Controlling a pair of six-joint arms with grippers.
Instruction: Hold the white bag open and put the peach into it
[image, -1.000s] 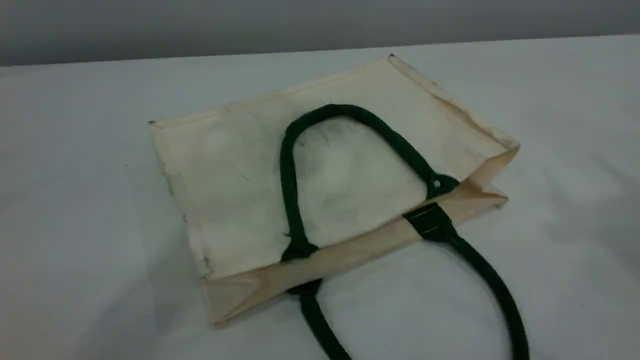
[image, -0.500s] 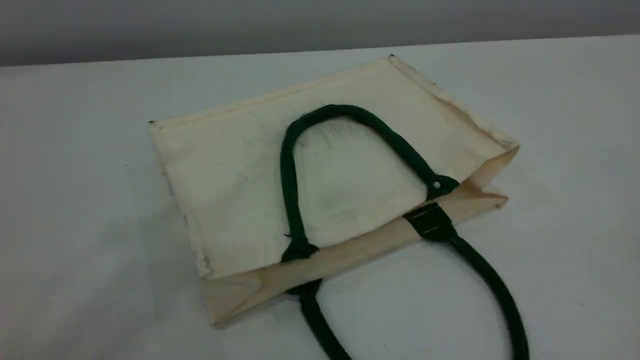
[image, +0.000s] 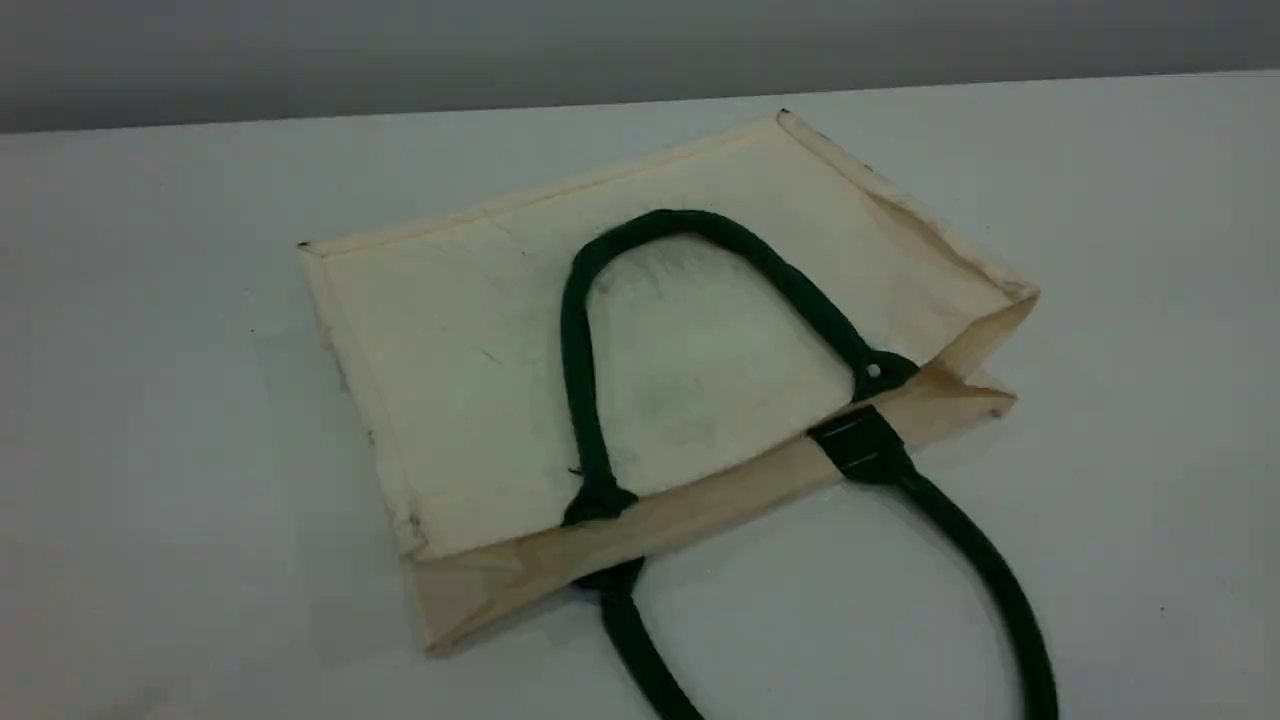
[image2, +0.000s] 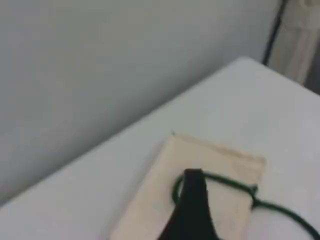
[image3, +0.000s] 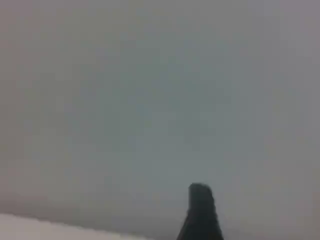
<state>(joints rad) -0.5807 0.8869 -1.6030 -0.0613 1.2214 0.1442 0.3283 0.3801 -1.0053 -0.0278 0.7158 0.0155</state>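
Left wrist view: one dark fingertip of the left gripper (image2: 192, 200) is seen at the bottom edge, raised well above the white bag (image2: 165, 200) with nothing gripped or touched; how far its jaws stand apart cannot be told. Beyond the fingertip the bag is seen lying flat on the white table (image2: 100, 185), one dark green rope handle (image2: 225, 182) folded back over its panel and a second strand of rope (image2: 287, 215) trailing off toward the right edge. A grey wall is seen behind the table.

In the right wrist view only one dark fingertip of the right gripper (image3: 201, 207) is seen against a blurred grey wall, with a sliver of the table at the lower left. Nothing is seen between or against its fingers, and how far they stand apart cannot be told from this view.

Neither gripper is seen in the scene view. There the white bag (image: 480, 340) is shown in full, flat at the middle of the table (image: 150, 450), its mouth turned toward the bottom edge with the gusseted sides creased. The upper rope handle (image: 577, 340) is laid in an arch on the top panel; the lower rope handle (image: 985, 570) is spread on the table and is cut off by the bottom edge. The peach is not seen in any view.
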